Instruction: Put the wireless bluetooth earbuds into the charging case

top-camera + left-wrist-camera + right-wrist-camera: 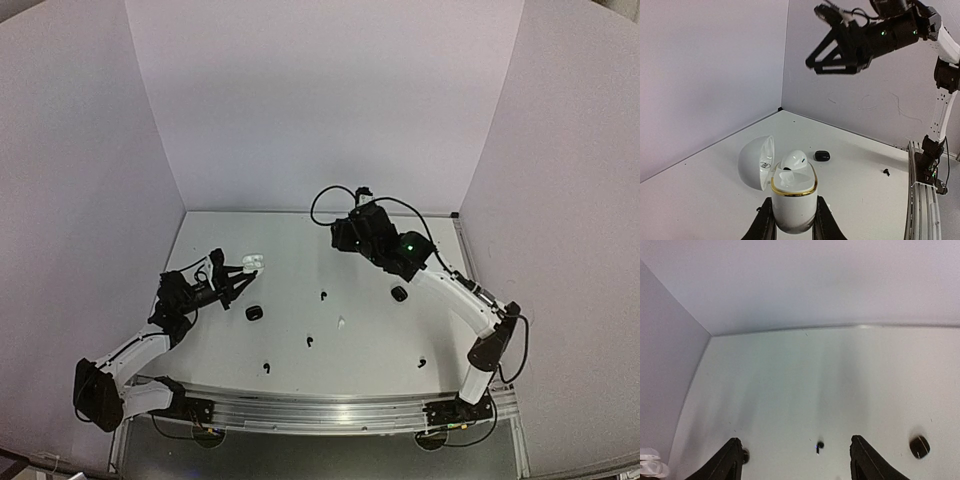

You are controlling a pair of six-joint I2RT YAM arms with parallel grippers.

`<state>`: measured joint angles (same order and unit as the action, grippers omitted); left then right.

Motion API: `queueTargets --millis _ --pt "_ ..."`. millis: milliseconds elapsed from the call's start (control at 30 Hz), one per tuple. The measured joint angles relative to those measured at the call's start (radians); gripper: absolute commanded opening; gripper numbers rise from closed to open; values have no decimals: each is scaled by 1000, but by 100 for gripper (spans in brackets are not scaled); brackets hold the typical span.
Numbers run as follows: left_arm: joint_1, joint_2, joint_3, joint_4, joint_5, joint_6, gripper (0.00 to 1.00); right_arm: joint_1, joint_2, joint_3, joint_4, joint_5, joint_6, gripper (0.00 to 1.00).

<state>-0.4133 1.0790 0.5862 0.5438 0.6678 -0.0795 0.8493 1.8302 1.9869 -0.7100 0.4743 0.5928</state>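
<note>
White case [792, 205] clamped in my left hand [793, 223], lid open, white earbud [794, 161] inside. Right hand [797, 460] spread, empty. Spare white earbud [341, 323] on counter [380, 335], 6 o'clock of it; approach vertically, pinch stem.

Between the left jaws, the white case [792, 200] is in view down to its rounded bottom; the dark speck [819, 446] between the right jaws is blurred.

With the white earbud [341, 323] as centre, the tabletop [290, 235] toward 12 o'clock lies open up to the back wall [320, 120], though the right arm [400, 248] hangs overhead from 12 to 1 o'clock. A black case [254, 312] blocks 9 o'clock, and a second black case [399, 293] blocks 2 o'clock. The left gripper [244, 272], clamping a white case [252, 261], fills 10 o'clock. Black earbuds [323, 295] dot 11, 8 and 4 o'clock.
</note>
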Motion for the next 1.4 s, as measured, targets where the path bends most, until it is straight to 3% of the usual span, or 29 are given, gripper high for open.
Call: queueTargets --millis 167,367,533,833,1133,1400 --pt "0 0 -6 0 0 1 0 -2 164 0 -244 -80 168 54" --pt "0 -2 -6 -1 1 3 0 -1 353 -1 -382 -199 246 49" --pt "0 -8 -6 -1 1 4 0 -6 398 -11 -417 -267 261 38" --pt "0 -8 -6 -1 2 11 0 -31 475 -3 -428 -361 245 40" --pt "0 -8 -7 -1 2 25 0 -42 528 -1 -428 -400 226 28" --pt "0 -8 -7 -1 2 27 0 -42 560 5 -427 -424 218 28"
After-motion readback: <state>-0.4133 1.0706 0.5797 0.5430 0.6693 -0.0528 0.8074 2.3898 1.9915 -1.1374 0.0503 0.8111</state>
